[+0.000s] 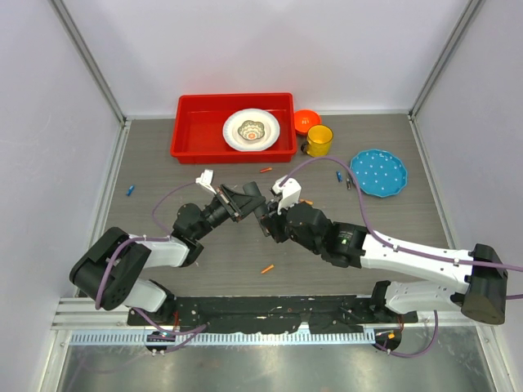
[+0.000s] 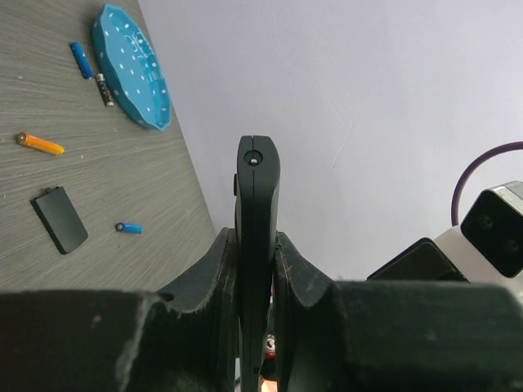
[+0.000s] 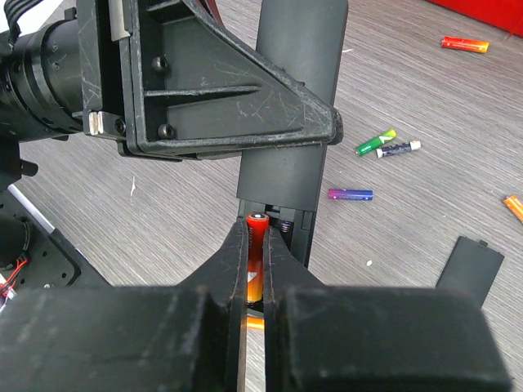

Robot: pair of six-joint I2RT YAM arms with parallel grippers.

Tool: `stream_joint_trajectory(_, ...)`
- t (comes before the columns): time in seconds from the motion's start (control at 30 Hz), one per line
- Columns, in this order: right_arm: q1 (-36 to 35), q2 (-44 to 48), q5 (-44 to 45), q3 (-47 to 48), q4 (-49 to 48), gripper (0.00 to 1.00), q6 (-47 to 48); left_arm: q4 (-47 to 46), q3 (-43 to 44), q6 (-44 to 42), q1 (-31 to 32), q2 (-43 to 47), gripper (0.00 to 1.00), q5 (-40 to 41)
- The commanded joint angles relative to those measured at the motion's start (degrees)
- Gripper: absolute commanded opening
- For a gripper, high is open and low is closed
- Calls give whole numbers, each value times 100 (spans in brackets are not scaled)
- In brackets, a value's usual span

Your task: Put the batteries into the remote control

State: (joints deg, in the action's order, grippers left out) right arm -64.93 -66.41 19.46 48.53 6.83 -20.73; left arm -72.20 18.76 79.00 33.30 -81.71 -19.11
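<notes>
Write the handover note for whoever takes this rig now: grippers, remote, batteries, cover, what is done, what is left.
Left gripper: shut on the remote control, held up edge-on.
Right gripper: shut on a red-orange battery, its tip at the remote's open battery slot.
Cover: off, flat on the table, with spares such as a purple battery and a green battery.
Done: cover off, remote gripped, battery at the slot.
Left: seat it, add the rest, refit the cover. Whether the slot already holds one is hidden.

Both arms bend inward, the left claw (image 1: 252, 200) and right claw (image 1: 268, 219) nearly tip to tip, each pinched tight.
</notes>
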Motion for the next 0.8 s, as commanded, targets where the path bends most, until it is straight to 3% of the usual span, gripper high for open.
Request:
stream_joint_trajectory(0.0,-64,-56,-30,139,117,9,-124,-1639,277,45,19,112,0,110)
stream_joint_trajectory(0.37,-64,-12,145,306,213,25,-168,-1639,180,1,19,138,0,110)
stream_joint_trajectory(0.77,-64,49,233,481,301,35,-194,-1639,136,-34,19,138,0,118)
